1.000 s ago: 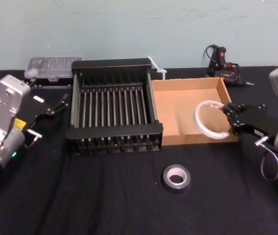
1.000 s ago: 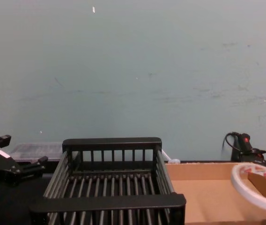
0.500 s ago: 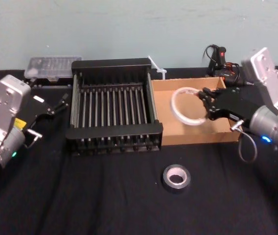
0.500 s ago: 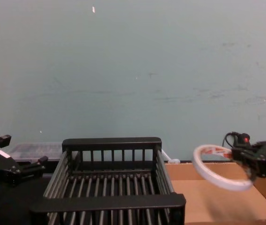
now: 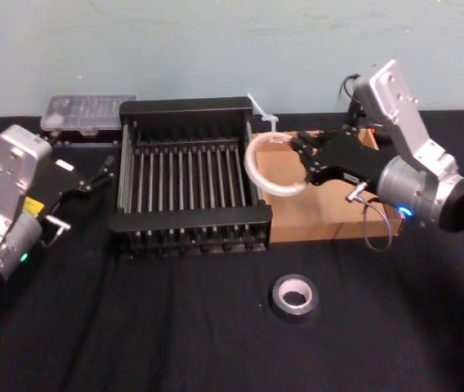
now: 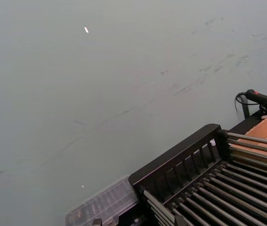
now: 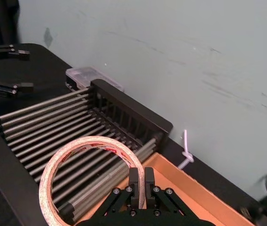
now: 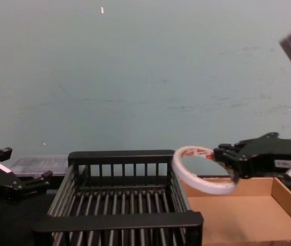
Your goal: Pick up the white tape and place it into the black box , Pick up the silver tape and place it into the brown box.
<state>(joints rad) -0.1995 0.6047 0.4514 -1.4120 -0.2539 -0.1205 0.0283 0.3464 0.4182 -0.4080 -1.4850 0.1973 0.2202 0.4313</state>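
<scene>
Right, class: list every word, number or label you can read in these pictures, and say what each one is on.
No text here can be read.
Red print on the white tape: too blurred to read.
White label on the left gripper, yellow sticker behind it: both too small to read.
Pale label on the right gripper: too small to read.

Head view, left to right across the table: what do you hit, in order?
left hand → black box → white tape → right hand, shut on the tape. The brown box and the silver tape overlap these sideways, so both are left out.
</scene>
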